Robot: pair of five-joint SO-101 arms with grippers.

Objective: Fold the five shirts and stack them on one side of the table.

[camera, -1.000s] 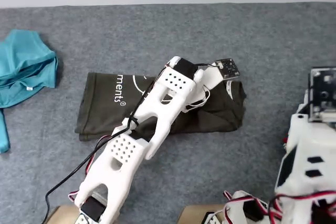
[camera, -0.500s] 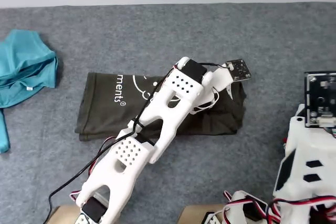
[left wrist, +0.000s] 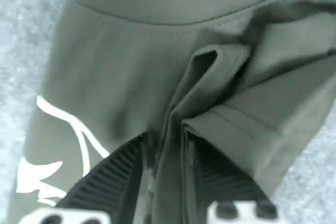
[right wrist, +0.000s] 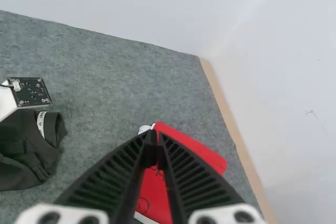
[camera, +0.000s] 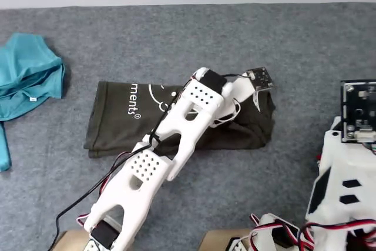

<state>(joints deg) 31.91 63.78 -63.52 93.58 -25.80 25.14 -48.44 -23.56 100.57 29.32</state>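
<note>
A dark olive shirt [camera: 114, 119] lies folded on the grey table [camera: 235, 33]. The left gripper [left wrist: 167, 142] stands part open around a raised fold at one end of it. Beyond that end, the right gripper [right wrist: 156, 141], jaws pressed together, hangs over a red shirt [right wrist: 186, 158]. A teal shirt [camera: 29, 74] lies well beyond the olive shirt's opposite end.

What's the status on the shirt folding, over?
Left gripper part open around a fold of the dark olive printed shirt. Right gripper shut, over the red shirt. Crumpled teal shirt lies apart; nothing in the way.
</note>
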